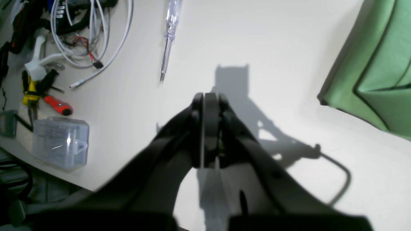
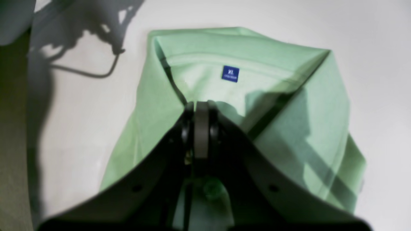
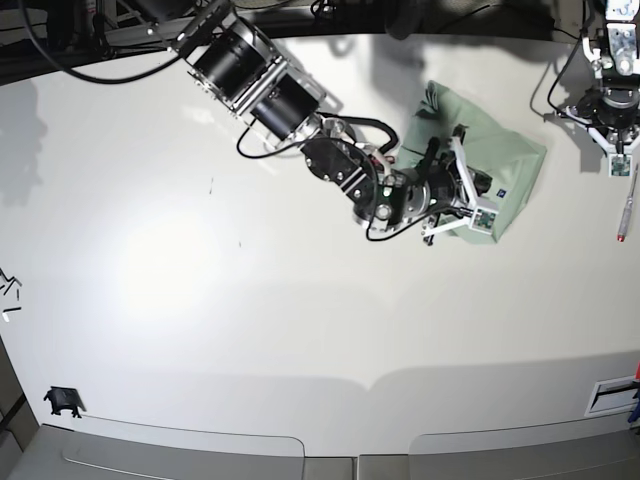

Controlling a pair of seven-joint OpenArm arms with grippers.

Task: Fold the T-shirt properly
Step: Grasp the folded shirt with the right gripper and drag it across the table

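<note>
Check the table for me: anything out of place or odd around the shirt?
The T-shirt lies folded compact, collar label showing. Oddities sit elsewhere: a tester screwdriver lies loose on the table, with tangled white cables and pliers crowding its edge.

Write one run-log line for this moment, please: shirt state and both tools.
T-shirt: folded compact, label up | right tool: shut, above shirt, nothing held | left tool: shut, over bare table beside shirt

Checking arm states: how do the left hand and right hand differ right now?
The right hand hangs over the folded T-shirt; the left hand hangs over bare table, shirt off to one side. The left hand has tools nearby, including a screwdriver; the right has none. Both are shut, holding nothing.
</note>
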